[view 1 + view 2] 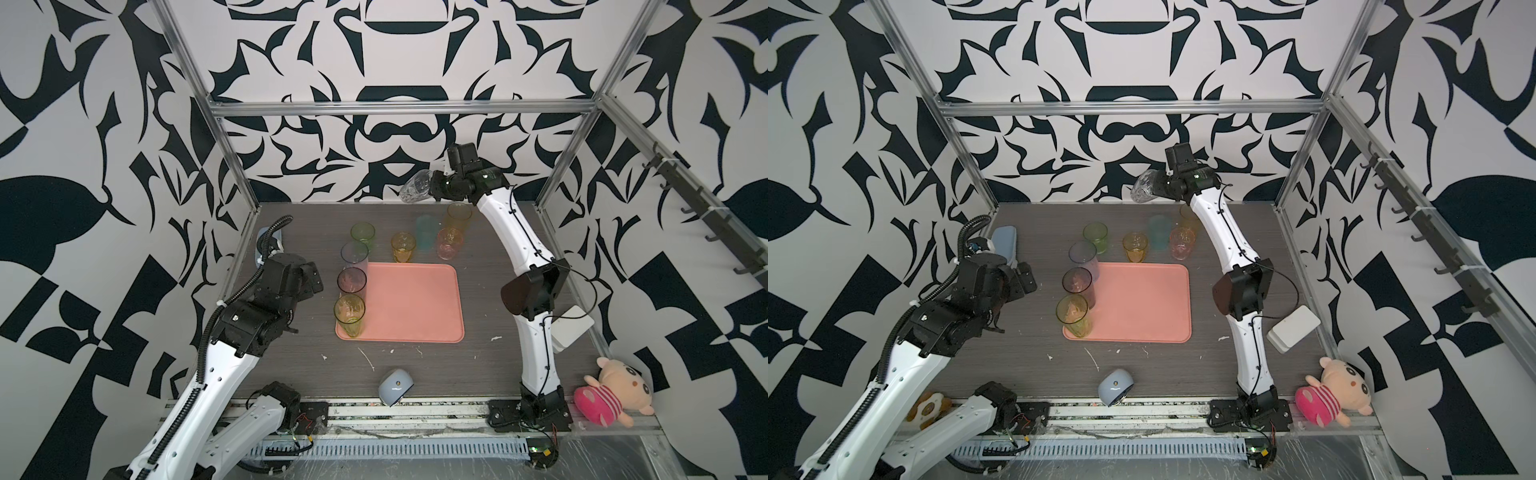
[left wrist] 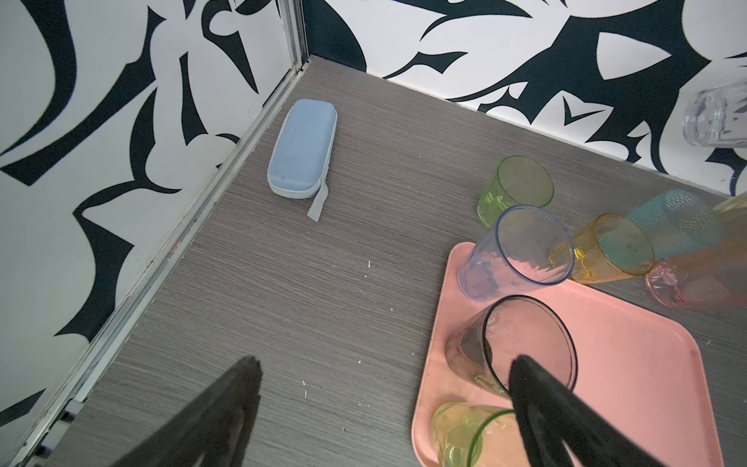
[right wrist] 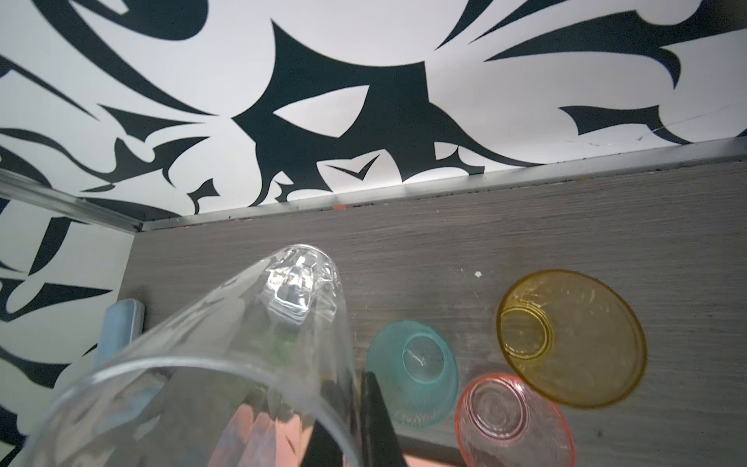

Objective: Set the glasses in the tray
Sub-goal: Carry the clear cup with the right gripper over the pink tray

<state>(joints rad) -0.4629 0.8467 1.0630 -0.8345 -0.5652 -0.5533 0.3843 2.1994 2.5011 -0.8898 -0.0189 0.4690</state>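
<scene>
Lying nearest the front edge of the table [image 1: 478, 353] is a pale-blue rounded object [image 1: 395, 385]. A plush toy [image 1: 611, 390] sits at the front right corner, and a white box [image 1: 1293, 328] rests just beyond it, beside the right arm.

At mid-table the tray [image 1: 415, 307] lies flat. Three glasses stand upright along its left side: a yellow-green glass [image 1: 350, 316] at the near corner, a grey glass [image 1: 351, 282] behind it, and a blue glass [image 1: 354, 255] at the far corner. The left gripper [image 2: 386, 360] hangs just left of the tray, jaws spread wide and holding nothing. In the left wrist view one finger overlaps the grey glass; contact cannot be told.

Beyond the tray's far edge, five glasses stand upright on the table, off the tray: a green glass [image 1: 363, 235], an amber glass [image 1: 403, 245], a teal glass [image 1: 426, 230], a pink glass [image 1: 449, 243] and, farthest, an orange glass [image 1: 458, 218]. A pale-blue case [image 2: 303, 149] lies near the far left corner.

Farthest back, the right gripper [image 1: 434, 187] is raised above the table's far edge. Its jaws are pressed together on the rim wall of a clear glass [image 1: 415, 189], which hangs off the table, tipped nearly on its side, base toward the left of both top views.
</scene>
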